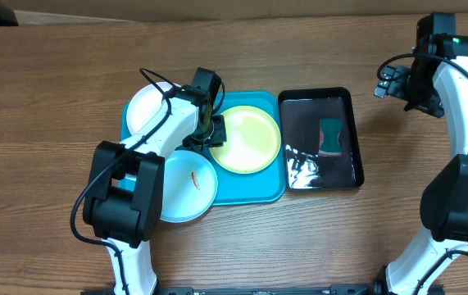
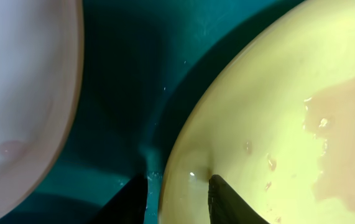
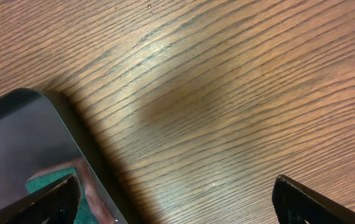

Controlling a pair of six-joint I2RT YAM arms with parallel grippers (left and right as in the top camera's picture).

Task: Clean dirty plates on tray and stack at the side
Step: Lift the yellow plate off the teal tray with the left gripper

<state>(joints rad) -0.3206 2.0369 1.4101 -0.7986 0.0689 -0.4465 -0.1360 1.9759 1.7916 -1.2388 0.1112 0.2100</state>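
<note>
Straddling rim of lime green plate (image 2: 276, 93) on tray (image 2: 133, 74), left claw (image 2: 180, 190).

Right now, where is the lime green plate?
In the overhead view, the lime green plate lies in the turquoise tray's right half, beside the black tray; the left arm's fingers straddle its left rim.

ovhd: white round plastic plate (image 1: 139, 103) part under left arm (image 1: 166, 124); pale blue round plastic plate (image 1: 193, 192) ditto; left gripper (image 1: 215, 131) tips lost in dark | L wrist: lime green round plastic plate (image 2: 258, 93) cut off top/right/bottom; grip on rim can't tell | R wrist: glossy black rectangular tray (image 3: 15, 130) cut off left/bottom; green pad (image 3: 50, 179) only a corner
</note>
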